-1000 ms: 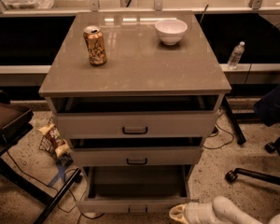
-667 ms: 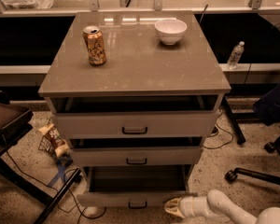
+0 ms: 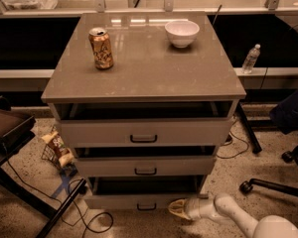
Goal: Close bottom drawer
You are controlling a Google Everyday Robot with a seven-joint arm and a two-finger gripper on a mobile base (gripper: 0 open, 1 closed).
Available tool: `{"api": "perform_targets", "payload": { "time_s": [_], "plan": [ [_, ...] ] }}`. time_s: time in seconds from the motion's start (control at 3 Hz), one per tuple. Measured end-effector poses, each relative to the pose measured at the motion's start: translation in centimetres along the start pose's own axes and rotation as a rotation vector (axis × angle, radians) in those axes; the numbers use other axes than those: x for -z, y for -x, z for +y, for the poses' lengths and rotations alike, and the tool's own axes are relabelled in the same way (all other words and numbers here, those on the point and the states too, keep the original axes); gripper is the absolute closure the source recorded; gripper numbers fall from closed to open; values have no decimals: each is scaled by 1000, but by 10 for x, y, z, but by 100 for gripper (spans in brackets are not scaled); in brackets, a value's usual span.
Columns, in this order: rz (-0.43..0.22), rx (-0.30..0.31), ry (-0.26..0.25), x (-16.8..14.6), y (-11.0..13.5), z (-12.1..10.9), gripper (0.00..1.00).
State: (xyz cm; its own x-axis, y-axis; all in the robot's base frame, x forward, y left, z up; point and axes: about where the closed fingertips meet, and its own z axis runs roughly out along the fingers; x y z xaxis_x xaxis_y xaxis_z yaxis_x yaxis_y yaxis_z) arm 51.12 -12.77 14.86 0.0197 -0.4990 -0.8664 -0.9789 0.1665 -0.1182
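Observation:
The cabinet [image 3: 144,78] has three pale grey drawers, all partly pulled out. The bottom drawer [image 3: 131,201] is the lowest, with a shallow front and a small black pull [image 3: 146,207]; its dark tray shows behind the front. My gripper [image 3: 178,208] is at the floor level on the end of the white arm [image 3: 228,214], touching the right end of the bottom drawer's front. The top drawer [image 3: 144,132] and middle drawer [image 3: 145,165] stand above it.
A drink can [image 3: 101,48] and a white bowl [image 3: 182,32] stand on the cabinet top. A snack bag [image 3: 57,148], cables and a dark chair frame [image 3: 20,182] lie at the left. A water bottle [image 3: 250,58] and chair wheels [image 3: 268,182] are at the right.
The bottom drawer has slid inward, so less of its tray shows. My gripper and arm have moved left and forward with the drawer front.

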Motion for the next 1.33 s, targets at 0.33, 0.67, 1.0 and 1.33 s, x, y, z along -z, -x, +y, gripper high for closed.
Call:
{"api": "perform_targets", "payload": {
  "time_s": [0.33, 0.67, 1.0, 1.33],
  "plan": [
    [-61, 1, -54, -2, 4, -17, 100],
    [-106, -9, -105, 1, 5, -27, 100],
    [-163, -19, -154, 3, 8, -35, 100],
    [-163, -19, -154, 3, 8, -35, 100]
  ]
}}
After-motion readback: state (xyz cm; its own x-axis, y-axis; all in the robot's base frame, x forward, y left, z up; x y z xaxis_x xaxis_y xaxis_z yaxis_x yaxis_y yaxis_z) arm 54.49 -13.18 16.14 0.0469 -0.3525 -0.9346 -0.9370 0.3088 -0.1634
